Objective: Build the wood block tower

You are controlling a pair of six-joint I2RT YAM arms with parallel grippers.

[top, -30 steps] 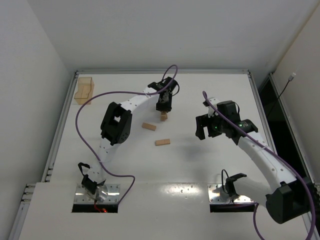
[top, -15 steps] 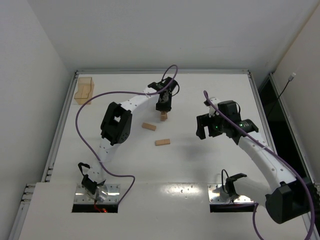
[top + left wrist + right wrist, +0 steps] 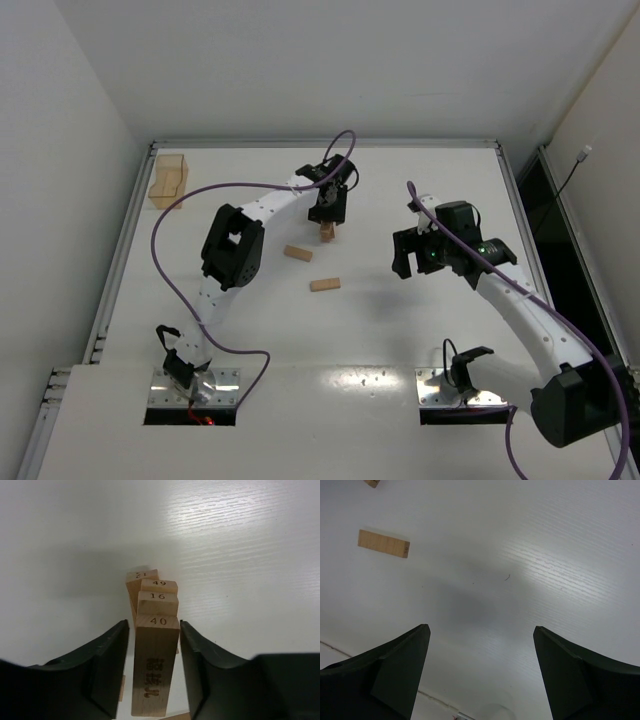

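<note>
White bench. Right tool, spread wide and empty, hangs right of centre. Left tool, slightly parted, flanks the top bar of the tower, four numbered tan bars near the far edge. Two loose wood blocks lie nearer.

Left arm is stretched way out from its base at the near-left corner. The upper link goes up to the elbow, then the forearm angles off to the right toward the far middle of the table. The wrist is bent over so the left gripper points pretty much straight down. On the wrist cam its fingers sit only a bit apart, approx parallel.

Right arm comes up from the near-right corner and leans in toward the center, w/ the right gripper aimed down and left, hanging above the surface. Its fingers are spread wide, holding nothing.
</note>
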